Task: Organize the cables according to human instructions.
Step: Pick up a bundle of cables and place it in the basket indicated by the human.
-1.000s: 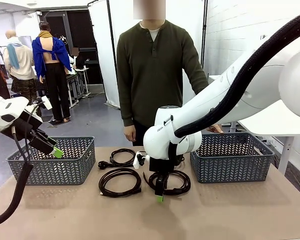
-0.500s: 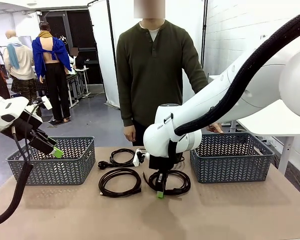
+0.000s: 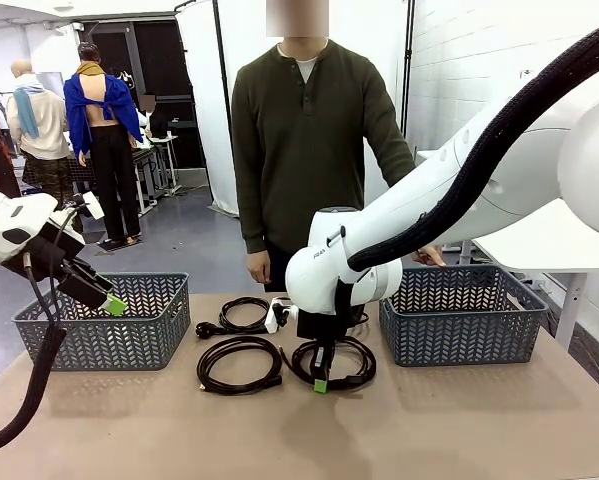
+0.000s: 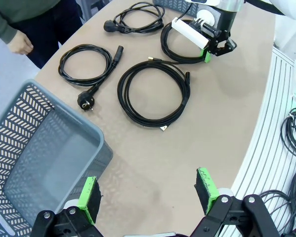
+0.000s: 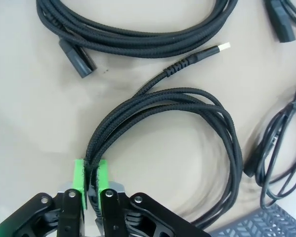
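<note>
Four black cables lie coiled on the tan table between two baskets. My right gripper is shut on the near rim of one braided coil; in the right wrist view its green pads pinch the bundled strands of this cable. A second braided coil lies to its left, and a thinner one with a plug lies behind that. Seen from the left wrist, the fourth coil rests farthest away. My left gripper hangs open over the left basket, nothing between its fingers.
A grey basket stands at the table's left and another at its right. The person stands at the far edge, one hand hanging low, the other by the right basket. Bare table stretches along the near side. The table's curved edge runs beside my left gripper.
My right gripper's jaws have closed on the braided coil. The left arm and the person have not moved.
</note>
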`<state>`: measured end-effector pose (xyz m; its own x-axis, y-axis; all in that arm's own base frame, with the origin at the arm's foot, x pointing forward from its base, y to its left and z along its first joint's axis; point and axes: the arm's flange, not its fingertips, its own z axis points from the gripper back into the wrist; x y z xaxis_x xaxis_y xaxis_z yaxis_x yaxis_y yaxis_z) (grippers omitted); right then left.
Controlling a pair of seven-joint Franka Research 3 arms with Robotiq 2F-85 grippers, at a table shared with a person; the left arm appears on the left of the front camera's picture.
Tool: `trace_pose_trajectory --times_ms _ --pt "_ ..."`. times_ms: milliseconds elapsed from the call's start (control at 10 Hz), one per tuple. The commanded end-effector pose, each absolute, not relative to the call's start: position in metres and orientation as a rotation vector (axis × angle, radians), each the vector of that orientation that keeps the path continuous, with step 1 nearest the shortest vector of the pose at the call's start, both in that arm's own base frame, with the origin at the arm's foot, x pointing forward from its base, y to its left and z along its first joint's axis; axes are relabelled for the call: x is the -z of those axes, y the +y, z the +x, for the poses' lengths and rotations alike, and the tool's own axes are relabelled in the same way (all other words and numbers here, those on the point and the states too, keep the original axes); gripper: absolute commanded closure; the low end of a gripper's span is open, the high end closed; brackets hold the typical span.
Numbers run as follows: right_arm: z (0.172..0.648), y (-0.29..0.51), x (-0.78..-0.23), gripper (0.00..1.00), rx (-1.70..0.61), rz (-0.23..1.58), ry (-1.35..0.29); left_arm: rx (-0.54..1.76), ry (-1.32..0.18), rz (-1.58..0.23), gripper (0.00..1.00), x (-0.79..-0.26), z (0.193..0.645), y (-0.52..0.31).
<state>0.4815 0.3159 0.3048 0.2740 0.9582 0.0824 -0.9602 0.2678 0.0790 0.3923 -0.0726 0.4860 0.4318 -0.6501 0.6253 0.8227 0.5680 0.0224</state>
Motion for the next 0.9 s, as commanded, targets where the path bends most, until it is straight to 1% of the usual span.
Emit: trace_pose_trajectory --times_ms 0,200,400,800 --pt "0.461 0.319 -0.304 1.00 -1.253 0.123 0.062 0.949 -0.640 -0.323 0.00 -0.485 0.395 -0.069" --pt "0.449 0.317 -0.331 1.00 -1.241 0.086 0.020 0.949 -0.640 -0.323 0.00 -0.485 0.395 -0.069" --pt "0.447 0.313 -0.363 1.00 -1.292 0.042 -0.040 0.949 -0.640 -0.323 0.00 -0.485 0.395 -0.069" --pt "0.440 0.305 -0.424 1.00 -1.489 0.063 -0.074 0.949 -0.640 -0.323 0.00 -0.485 0.395 -0.069"
